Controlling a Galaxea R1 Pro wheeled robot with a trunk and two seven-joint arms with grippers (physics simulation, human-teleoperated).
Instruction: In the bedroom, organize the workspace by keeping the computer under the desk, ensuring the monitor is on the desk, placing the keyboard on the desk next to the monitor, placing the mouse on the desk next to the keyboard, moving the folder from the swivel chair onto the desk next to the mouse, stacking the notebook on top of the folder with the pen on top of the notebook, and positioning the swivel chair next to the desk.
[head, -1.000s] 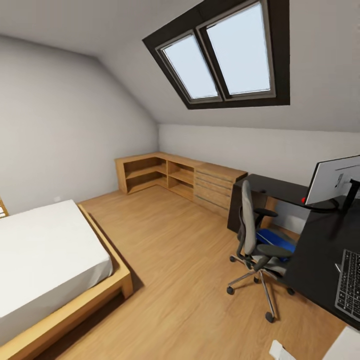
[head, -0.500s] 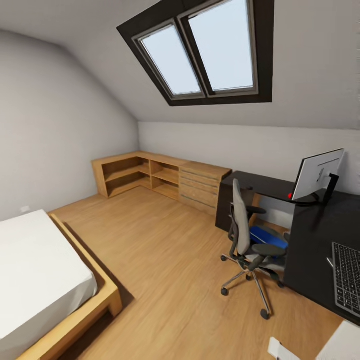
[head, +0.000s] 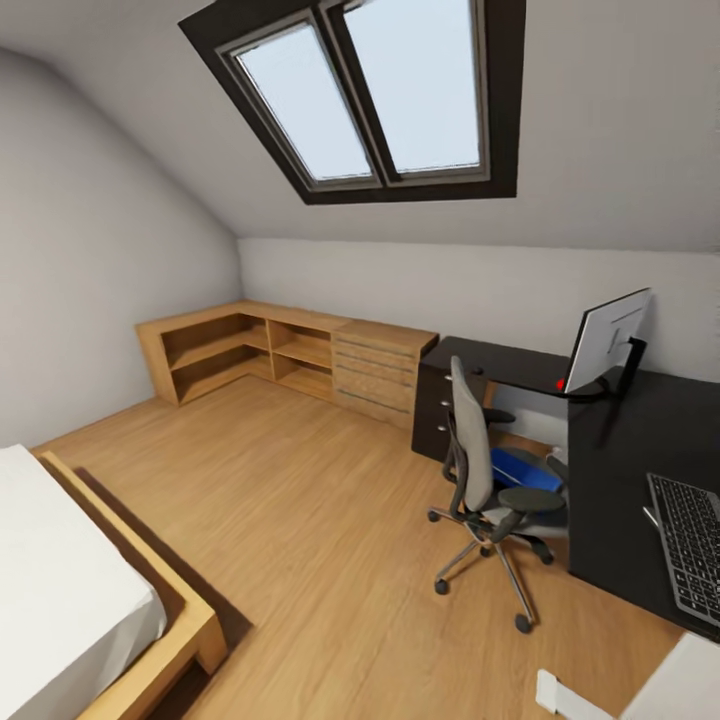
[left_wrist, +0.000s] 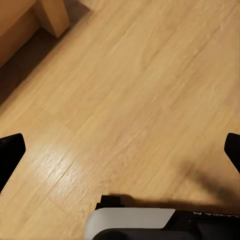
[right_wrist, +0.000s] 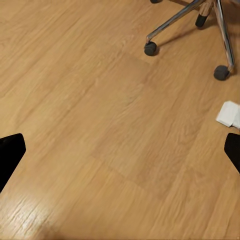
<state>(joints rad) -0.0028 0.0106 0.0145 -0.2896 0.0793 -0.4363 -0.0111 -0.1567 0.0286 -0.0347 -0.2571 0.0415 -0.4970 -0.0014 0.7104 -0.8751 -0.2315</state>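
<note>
The robot's head is turning right, sliding the room leftward and baring more desk (head: 640, 440), while the blue folder (head: 525, 468) is lying on the swivel chair (head: 480, 480) and both grippers (left_wrist: 120, 150) (right_wrist: 120, 150) are hanging spread above the floor (head: 320, 520).

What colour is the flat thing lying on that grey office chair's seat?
Bright blue: the flat folder on the chair, best seen in the head view.

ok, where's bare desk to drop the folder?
Bare black desk top lies between the monitor stand and the keyboard, and along the edge nearest the swivel chair. The far wing by the drawers is bare too. The folder sits on the chair seat.
</note>
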